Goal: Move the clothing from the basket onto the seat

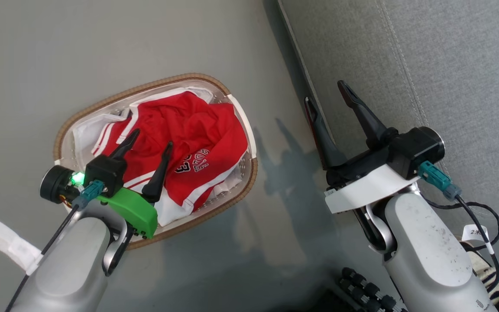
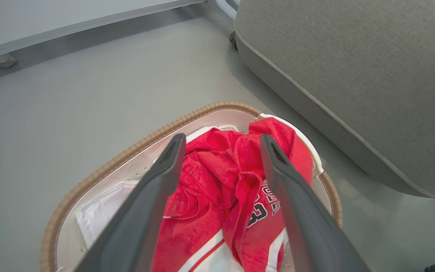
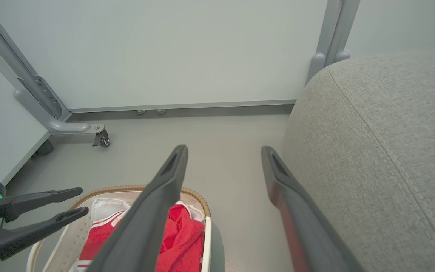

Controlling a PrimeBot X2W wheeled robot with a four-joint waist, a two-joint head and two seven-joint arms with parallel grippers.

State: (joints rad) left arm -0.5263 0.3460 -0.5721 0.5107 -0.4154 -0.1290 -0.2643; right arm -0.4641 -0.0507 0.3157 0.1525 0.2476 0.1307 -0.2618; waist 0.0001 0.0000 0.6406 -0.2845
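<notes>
First pick in hand: my left gripper (image 1: 153, 139) hangs over the oval white perforated plastic laundry basket with the brown woven-look rim (image 2: 134, 151), its two long dark fingers spread wide and holding nothing; I cannot tell whether the tips touch the cloth. The red sports clothing with white stripes and trim (image 1: 197, 130) lies heaped in that basket, which stands on the grey floor (image 1: 59, 52) just beside the large grey fabric-upholstered seat (image 1: 448, 86); the part of the seat I can see bears no garment, so I judge that none of the carrying is done.

My right gripper (image 1: 324, 92) is over the seat's near edge, spread just as wide and empty.

The next move, as I judge it, calls for lowering the left fingers into the heap, closing on a thick red fold rather than on the plain white liner sheet (image 1: 85, 132) beneath, lifting clear of the rim, then swinging right to the cushion.

The count: one basket; one seat; one white sheet; two grippers of two fingers each; the red heap looks like two pieces, one bearing white lettering and a number, but they are tangled and I cannot part them surely.
</notes>
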